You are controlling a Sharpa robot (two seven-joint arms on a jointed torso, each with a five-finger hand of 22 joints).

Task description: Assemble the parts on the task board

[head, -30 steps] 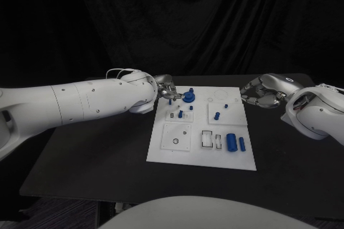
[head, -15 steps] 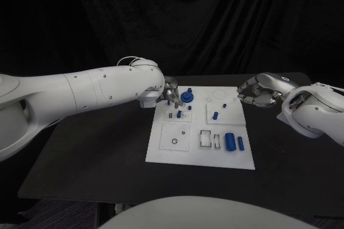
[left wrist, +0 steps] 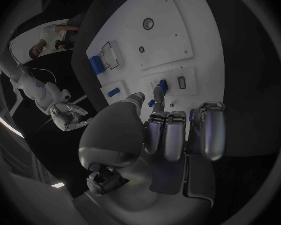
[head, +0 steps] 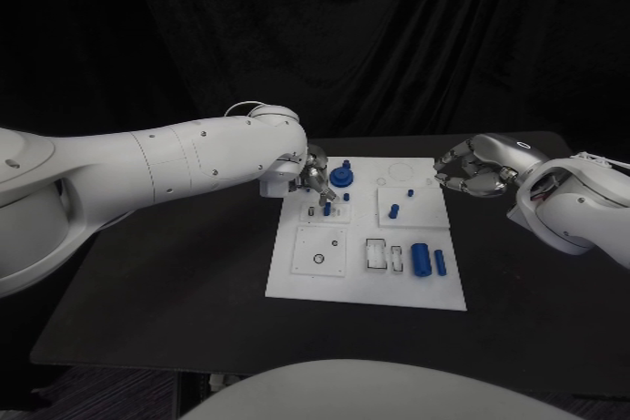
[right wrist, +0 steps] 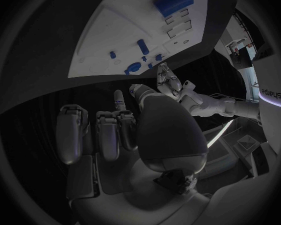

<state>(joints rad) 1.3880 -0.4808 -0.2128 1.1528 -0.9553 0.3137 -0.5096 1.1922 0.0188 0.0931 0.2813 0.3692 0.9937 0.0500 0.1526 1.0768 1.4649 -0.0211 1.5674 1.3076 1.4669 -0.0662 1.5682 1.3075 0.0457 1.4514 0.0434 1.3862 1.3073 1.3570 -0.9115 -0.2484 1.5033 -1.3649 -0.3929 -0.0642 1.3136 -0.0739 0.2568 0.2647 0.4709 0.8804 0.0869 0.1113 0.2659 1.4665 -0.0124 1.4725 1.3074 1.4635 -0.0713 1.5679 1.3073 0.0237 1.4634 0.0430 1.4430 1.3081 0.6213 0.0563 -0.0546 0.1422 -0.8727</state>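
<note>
The white task board (head: 366, 272) lies mid-table. On its far left part stands a blue knob (head: 342, 176), with small blue pegs (head: 327, 208) just in front of it. My left hand (head: 315, 178) hovers over that corner. In the left wrist view one outstretched finger (left wrist: 157, 96) touches a blue peg (left wrist: 161, 86), the thumb sits apart from it, and the other fingers are curled. I cannot tell whether the peg is gripped. My right hand (head: 475, 169) hangs curled and holding nothing beside the board's far right corner.
A large blue cylinder (head: 421, 259) and a thinner one (head: 440, 262) lie near the board's right edge, beside two rectangular slots (head: 378, 253). Two more small pegs (head: 410, 193) stand on a raised square plate. Black table surrounds the board.
My left hand has slid from beside the blue knob toward the small pegs in front of it, and the arm has swung further in. The right hand has stayed put.
</note>
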